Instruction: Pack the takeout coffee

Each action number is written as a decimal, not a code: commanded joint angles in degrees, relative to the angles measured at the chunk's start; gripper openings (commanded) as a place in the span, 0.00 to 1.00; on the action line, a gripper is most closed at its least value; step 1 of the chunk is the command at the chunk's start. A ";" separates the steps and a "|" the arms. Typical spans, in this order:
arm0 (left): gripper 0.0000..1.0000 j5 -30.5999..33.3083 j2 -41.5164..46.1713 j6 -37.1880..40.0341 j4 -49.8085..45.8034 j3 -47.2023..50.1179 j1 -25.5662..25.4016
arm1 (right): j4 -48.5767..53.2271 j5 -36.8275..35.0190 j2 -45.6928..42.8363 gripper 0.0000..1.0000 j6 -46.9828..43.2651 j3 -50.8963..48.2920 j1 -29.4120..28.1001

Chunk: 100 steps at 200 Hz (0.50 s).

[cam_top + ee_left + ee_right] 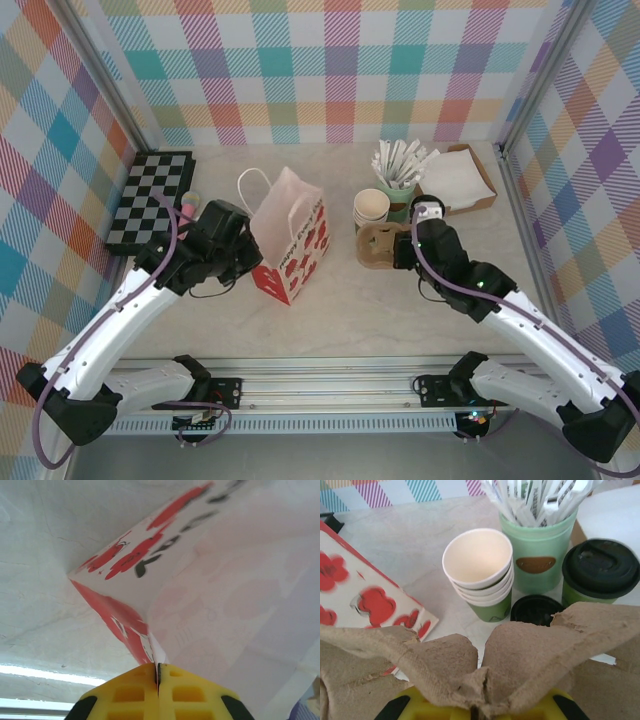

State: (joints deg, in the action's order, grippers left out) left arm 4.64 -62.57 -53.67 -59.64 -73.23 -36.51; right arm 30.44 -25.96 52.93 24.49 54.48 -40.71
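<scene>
**Top external**
- Surface (pixel 330 320): pale, marbled, with plaid walls around it.
- Paper bag (pixel 290 235): 1, white with red prints and looped handles, upright left of centre.
- Left fingers (pixel 249 241): at the bag's left side, touching it.
- Chequerboard (pixel 150 197): 1, black and white, flat at far left.
- Cup carrier (pixel 378 246): 1, brown pulp, right of the bag.
- Right fingers (pixel 402 252): at the carrier's right edge.
- Stack of cups (pixel 371 207): lidless and cream inside, just behind the carrier.
- Mint cup (pixel 400 180): 1, full of white wrapped sticks, beside the stack.
- Cardboard tray (pixel 482 170): 1, holding white paper, far right.

**Left wrist**
- Left fingers (pixel 172 692): yellow, pressed together, pinching the bag's (pixel 220 605) thin paper edge.

**Right wrist**
- Right fingers (pixel 427 707): yellow, pinching the carrier's (pixel 520 660) central ridge.
- Takeout coffee (pixel 600 572): 1 dark-green cup with a black lid, upright on the surface behind the carrier, just right of the mint cup (pixel 537 560).
- Loose lid (pixel 536 609): 1, black, flat between the stack (pixel 482 575) and the coffee.
</scene>
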 commanded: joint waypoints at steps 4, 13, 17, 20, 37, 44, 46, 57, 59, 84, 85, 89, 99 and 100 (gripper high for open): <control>0.00 0.97 -0.58 7.30 -2.34 -3.82 -0.09 | 3.32 1.51 -1.52 0.04 -1.82 5.11 2.03; 0.00 -0.05 -0.91 9.62 -2.70 -4.87 0.02 | 4.42 3.61 -1.49 0.04 -1.83 6.61 3.35; 0.00 -0.28 -1.04 10.39 -3.09 -5.46 0.04 | 5.06 4.50 -1.43 0.04 -1.67 7.31 3.93; 0.00 -0.45 -1.15 11.02 -3.25 -5.75 0.06 | 5.54 5.22 -1.35 0.05 -1.57 7.83 4.38; 0.00 -1.31 -1.56 12.92 -4.15 -6.80 0.22 | 8.24 8.81 -0.52 0.04 0.35 10.82 7.03; 0.00 -2.55 -1.81 13.53 -3.94 -6.67 0.30 | 9.19 10.74 -0.09 0.04 1.24 12.04 8.09; 0.00 -3.00 -1.91 13.69 -3.87 -6.73 0.41 | 9.38 11.41 0.01 0.04 1.50 12.40 8.34; 0.00 -5.69 -2.70 14.21 -3.41 -6.66 0.48 | 10.77 15.18 1.19 0.03 2.83 14.89 9.43; 0.00 -6.07 -2.84 14.27 -3.32 -6.66 0.52 | 11.02 15.53 1.43 0.03 3.08 15.42 9.44; 0.00 -9.55 -4.61 14.67 -3.22 -7.91 0.56 | 12.31 20.87 4.46 0.02 4.69 20.76 9.51; 0.01 -9.64 -4.68 14.67 -3.25 -7.99 0.56 | 12.34 21.22 4.59 0.02 4.69 20.98 9.51; 0.03 -9.90 -4.86 14.60 -3.35 -8.18 0.60 | 12.35 22.23 5.11 0.02 4.74 21.69 9.51; 0.07 -10.18 -5.39 13.75 -3.85 -8.93 0.57 | 12.91 24.79 6.53 0.02 4.70 23.85 9.50; 0.07 -10.22 -5.43 13.63 -3.88 -9.07 0.57 | 12.99 24.97 6.73 0.02 4.69 24.02 9.50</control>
State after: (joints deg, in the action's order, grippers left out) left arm -1.93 -67.13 -40.95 -61.82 -79.15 -36.23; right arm 40.88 -10.09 57.06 27.44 73.52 -31.35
